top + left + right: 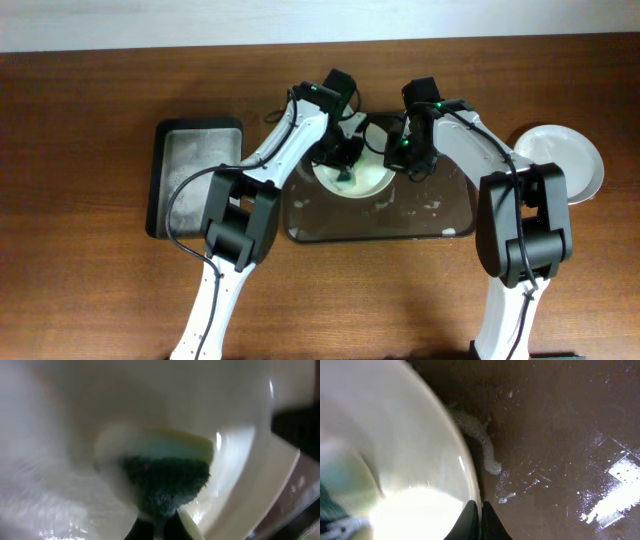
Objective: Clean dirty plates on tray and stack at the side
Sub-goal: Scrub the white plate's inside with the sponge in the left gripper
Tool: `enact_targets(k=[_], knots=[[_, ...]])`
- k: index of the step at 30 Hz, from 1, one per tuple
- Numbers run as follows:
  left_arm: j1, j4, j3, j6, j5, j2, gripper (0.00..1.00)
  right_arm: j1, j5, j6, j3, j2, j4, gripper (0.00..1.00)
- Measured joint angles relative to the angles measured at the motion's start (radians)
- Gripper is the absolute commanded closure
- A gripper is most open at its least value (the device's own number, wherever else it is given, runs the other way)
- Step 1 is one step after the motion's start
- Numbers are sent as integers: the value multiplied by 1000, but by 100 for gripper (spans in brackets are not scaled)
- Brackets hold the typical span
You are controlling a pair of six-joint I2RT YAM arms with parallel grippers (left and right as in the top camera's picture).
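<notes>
Task in progress. The left hand (345,172), clamped on a sponge (167,482), works the plate (370,183) on the tray (400,228). The right hand (406,160) grips that plate's rim. A finished stack (560,160) sits on the counter (100,300) at right, its count unclear. This plate is probably the last.

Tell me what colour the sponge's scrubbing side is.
Dark green; the sponge shows best in the left wrist view.
</notes>
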Motion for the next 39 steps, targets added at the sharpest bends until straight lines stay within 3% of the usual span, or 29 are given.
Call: enact_targets(k=[8, 14, 19, 27, 33, 39], knots=[[-6, 122, 11, -245, -238, 1, 99, 0, 0, 3, 0, 1, 0, 96], [-11, 63, 25, -339, -356, 2, 100, 1, -8, 4, 0, 1, 2, 96], [0, -50, 33, -232, -344, 2, 99, 1, -8, 4, 0, 1, 2, 96], [31, -107, 31, 63, -35, 12, 99, 1, -7, 3, 0, 1, -4, 96], [30, -18, 22, 95, 56, 19, 99, 1, 0, 3, 0, 1, -3, 96], [22, 112, 18, -29, 19, 26, 99, -1, 15, 5, 0, 1, 4, 96]])
